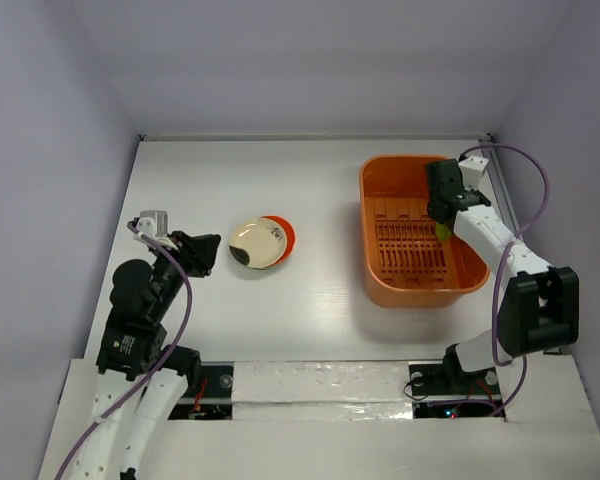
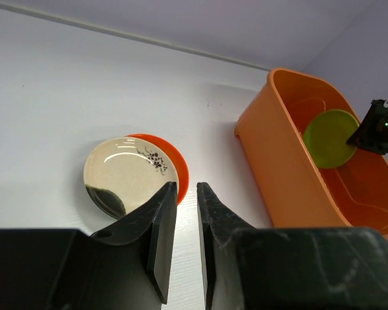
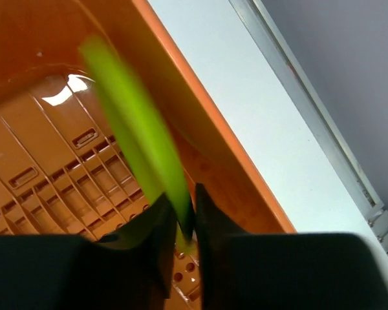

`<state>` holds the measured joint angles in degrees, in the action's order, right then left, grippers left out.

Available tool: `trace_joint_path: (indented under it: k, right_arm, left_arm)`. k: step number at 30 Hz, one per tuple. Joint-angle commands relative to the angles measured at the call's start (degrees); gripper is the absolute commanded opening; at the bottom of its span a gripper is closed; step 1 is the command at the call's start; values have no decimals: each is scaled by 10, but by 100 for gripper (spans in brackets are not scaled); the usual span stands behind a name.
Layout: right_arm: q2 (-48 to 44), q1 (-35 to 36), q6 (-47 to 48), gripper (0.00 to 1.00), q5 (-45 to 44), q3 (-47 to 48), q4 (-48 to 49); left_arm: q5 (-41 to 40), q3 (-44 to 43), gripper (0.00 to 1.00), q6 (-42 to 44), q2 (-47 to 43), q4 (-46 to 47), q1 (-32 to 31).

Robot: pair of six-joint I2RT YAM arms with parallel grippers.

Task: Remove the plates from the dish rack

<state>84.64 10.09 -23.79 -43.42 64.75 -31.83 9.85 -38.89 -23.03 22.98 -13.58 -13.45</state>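
Note:
The orange dish rack [image 1: 375, 268] stands at the right of the table. My right gripper [image 1: 442, 212] is inside it near the right wall, shut on the rim of a lime green plate [image 3: 139, 135] held on edge over the ribbed floor; the plate also shows in the left wrist view [image 2: 328, 137]. A cream plate [image 1: 254, 243] lies on an orange-red plate [image 1: 285, 236] on the table left of the rack. My left gripper [image 1: 208, 250] hovers just left of that stack, its jaws nearly closed and empty. No blue-green plate is in view.
The rack's right wall [image 3: 200, 123] is close beside my right fingers. The table's back edge and raised right rail [image 3: 310, 123] run behind the rack. Grey walls enclose the table on three sides.

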Motion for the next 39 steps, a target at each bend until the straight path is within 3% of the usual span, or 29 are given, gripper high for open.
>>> trace_joint_path:
  k: [1, 3, 7, 20, 27, 30, 39]
  right_arm:
    - [-6, -2, 12, 17, 7, 23, 16]
    - [-15, 6, 16, 7, -2, 32, 2]
    - [-48, 31, 20, 1, -20, 63, -32]
    - [-192, 130, 30, 0, 0, 157, -73]
    - [-250, 180, 2, 0, 140, 137, 21]
    - [-238, 205, -17, 0, 223, 125, 83]
    - [-105, 336, -47, 0, 241, 166, 149]
  left_arm:
    - [-1, 0, 17, 2, -7, 15, -3]
    - [-2, 0, 17, 2, -8, 15, -3]
    - [-2, 0, 17, 2, -7, 15, -8]
    - [-1, 0, 18, 1, 5, 17, -3]
    - [4, 0, 22, 2, 13, 17, 9]
    - [4, 0, 25, 2, 15, 18, 14]
    - [3, 1, 28, 2, 11, 19, 14]
